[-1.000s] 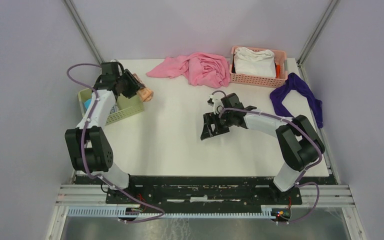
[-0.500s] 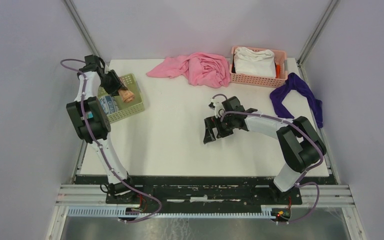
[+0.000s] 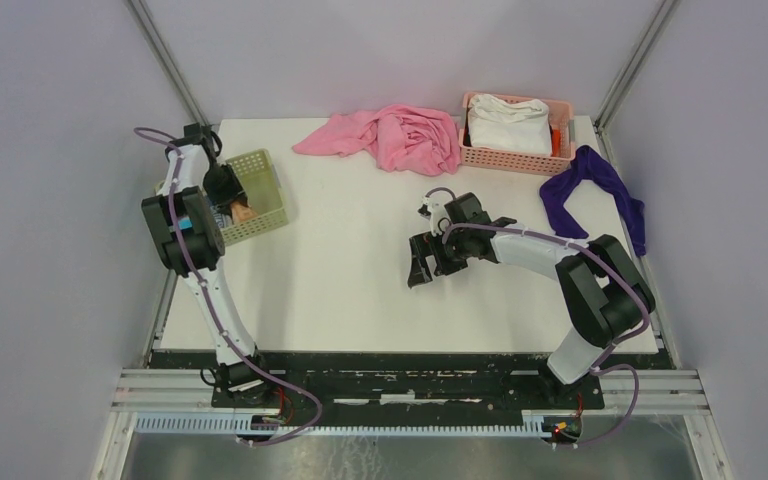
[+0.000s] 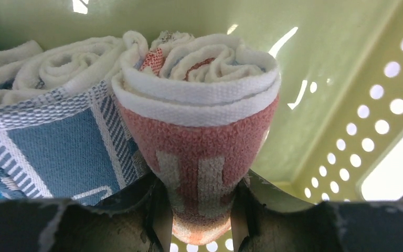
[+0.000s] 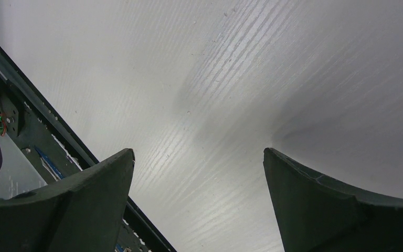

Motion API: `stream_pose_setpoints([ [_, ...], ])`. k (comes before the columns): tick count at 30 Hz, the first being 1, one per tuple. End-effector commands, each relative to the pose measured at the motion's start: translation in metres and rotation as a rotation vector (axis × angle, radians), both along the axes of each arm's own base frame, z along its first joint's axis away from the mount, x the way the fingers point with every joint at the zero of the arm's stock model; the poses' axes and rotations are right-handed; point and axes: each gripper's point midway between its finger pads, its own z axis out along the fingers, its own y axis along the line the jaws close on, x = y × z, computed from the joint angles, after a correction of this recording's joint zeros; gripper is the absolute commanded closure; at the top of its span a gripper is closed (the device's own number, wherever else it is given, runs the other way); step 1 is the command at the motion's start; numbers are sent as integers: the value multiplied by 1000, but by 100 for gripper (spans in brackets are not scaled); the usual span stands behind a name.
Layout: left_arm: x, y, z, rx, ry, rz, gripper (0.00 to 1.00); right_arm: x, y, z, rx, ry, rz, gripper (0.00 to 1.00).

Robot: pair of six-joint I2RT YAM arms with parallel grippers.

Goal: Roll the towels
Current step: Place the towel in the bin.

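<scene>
My left gripper (image 3: 228, 196) (image 4: 199, 210) reaches down into the green basket (image 3: 265, 180) (image 4: 346, 79). It is shut on a rolled salmon-red towel with cream lettering (image 4: 199, 131) (image 3: 243, 211), both fingers pressing the roll's lower end. Beside it on the left, touching it, lies a rolled white towel with blue print (image 4: 47, 131). My right gripper (image 3: 420, 262) (image 5: 198, 151) hangs open just above the bare white table (image 5: 241, 79), with nothing between its fingers.
A large pink cloth (image 3: 400, 135) lies crumpled at the table's back middle. To its right, a pink basket (image 3: 515, 160) holds a plain white cloth (image 3: 508, 122). A purple cloth (image 3: 590, 185) drapes over the right edge.
My left arm swung back to the left and lowered the rolled towel into the green basket. My right gripper opened wider and barely moved.
</scene>
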Motion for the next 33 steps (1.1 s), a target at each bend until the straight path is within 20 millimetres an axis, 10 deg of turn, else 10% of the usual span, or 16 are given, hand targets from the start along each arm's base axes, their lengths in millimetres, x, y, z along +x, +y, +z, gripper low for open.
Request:
stream_pose_setpoints([
  [1,-8,18,-4,133,76,-44,67,7,2,10,19,-54,2,0],
  [16,-53,13,-35,254,352,-72,60,7,5,8,28,-38,6,0],
  [33,-25,10,-5,285,238,-60,33,7,4,10,28,-42,4,0],
])
